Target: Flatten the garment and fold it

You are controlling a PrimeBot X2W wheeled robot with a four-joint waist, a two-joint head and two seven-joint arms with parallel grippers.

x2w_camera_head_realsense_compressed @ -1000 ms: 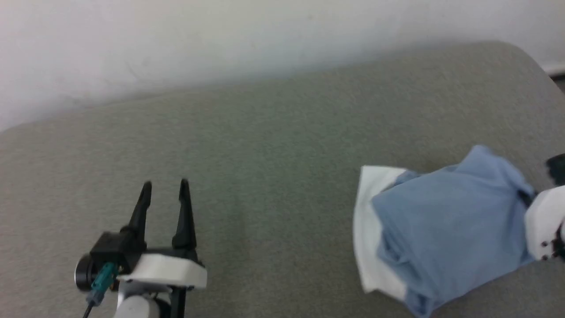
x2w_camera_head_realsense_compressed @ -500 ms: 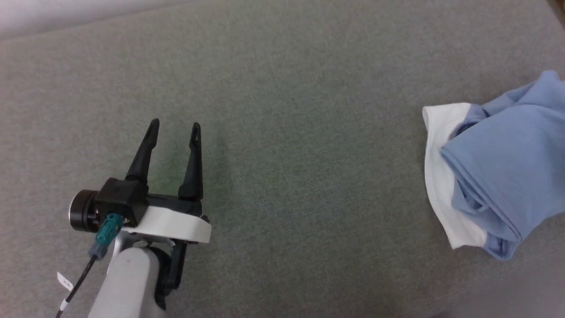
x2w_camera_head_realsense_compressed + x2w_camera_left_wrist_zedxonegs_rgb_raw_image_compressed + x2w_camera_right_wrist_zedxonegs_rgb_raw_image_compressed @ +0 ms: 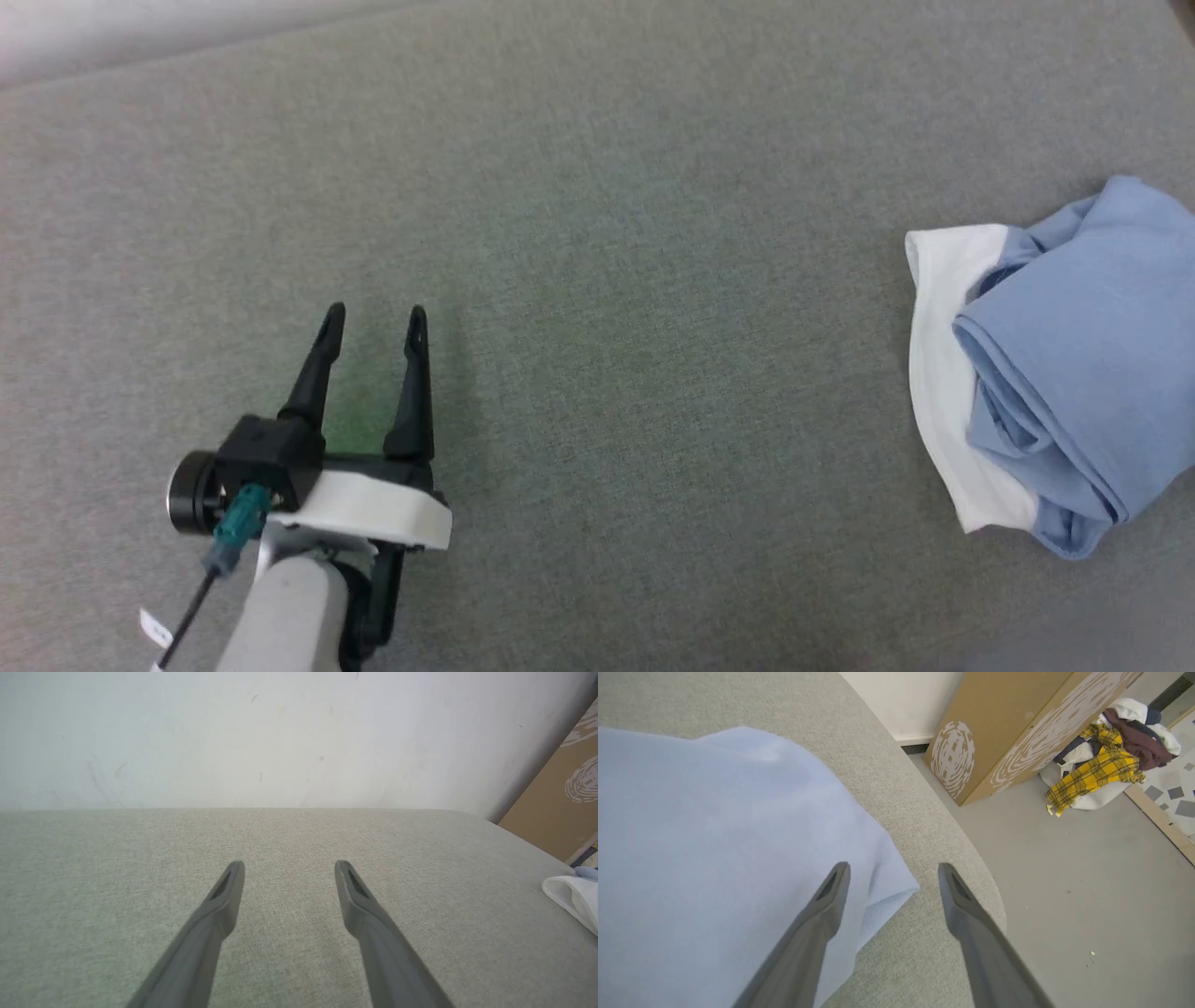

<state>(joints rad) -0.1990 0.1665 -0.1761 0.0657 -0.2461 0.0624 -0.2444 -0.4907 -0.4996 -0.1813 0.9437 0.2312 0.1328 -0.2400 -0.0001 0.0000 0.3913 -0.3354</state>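
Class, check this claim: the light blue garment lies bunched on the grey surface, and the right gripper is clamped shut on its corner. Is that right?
Not quite. The right gripper is open, not shut: the right wrist view shows its two fingers spread apart, the garment's corner unpinched. The garment does lie bunched on the grey surface.

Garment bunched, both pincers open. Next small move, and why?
Probably swing the left pincer toward the white edge of the garment. The garment lies crumpled; that pincer hangs open over bare grey surface, apart from it; the right pincer is open over a blue corner.
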